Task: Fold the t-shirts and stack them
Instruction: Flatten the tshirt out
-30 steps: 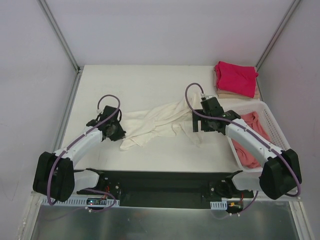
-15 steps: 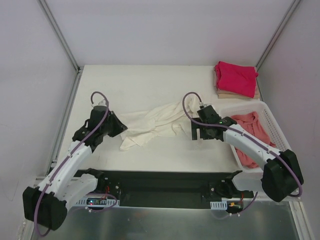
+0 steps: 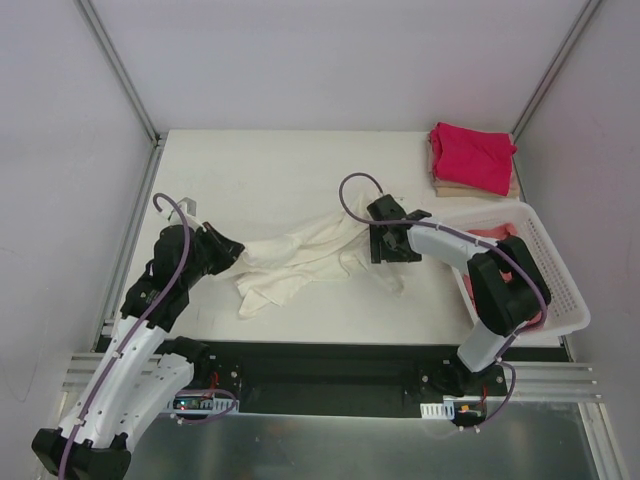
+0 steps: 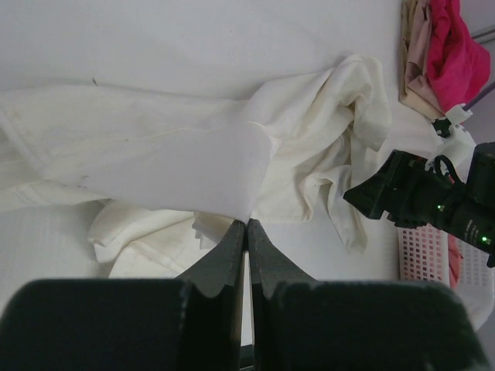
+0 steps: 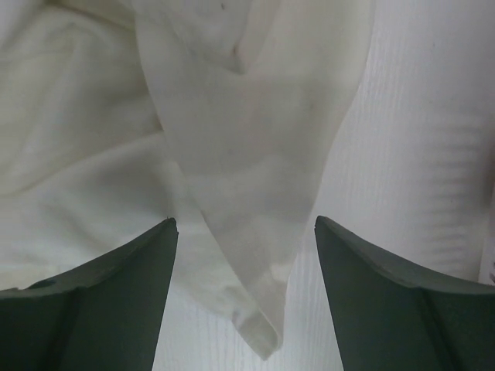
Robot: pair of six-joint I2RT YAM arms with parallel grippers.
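The cream t-shirt (image 3: 300, 255) lies crumpled and stretched across the middle of the table. My left gripper (image 3: 232, 250) is shut on its left edge, and the pinched edge shows at the fingertips in the left wrist view (image 4: 247, 224). My right gripper (image 3: 385, 245) is open just over the shirt's right end. A hanging corner of the cream cloth (image 5: 247, 255) lies between its spread fingers (image 5: 147, 263). The magenta-red t-shirt (image 3: 472, 155) lies folded on the tan one (image 3: 470, 187) at the back right. The salmon-pink t-shirt (image 3: 500, 235) lies in the basket, mostly hidden by my right arm.
The white slotted basket (image 3: 545, 250) stands at the right edge of the table, under my right arm. It also shows in the left wrist view (image 4: 425, 251). Walls with metal posts close in the table at the back and on both sides.
My left arm has risen, lifting the shirt's left edge with it. My right gripper has moved left, onto the shirt's right end.
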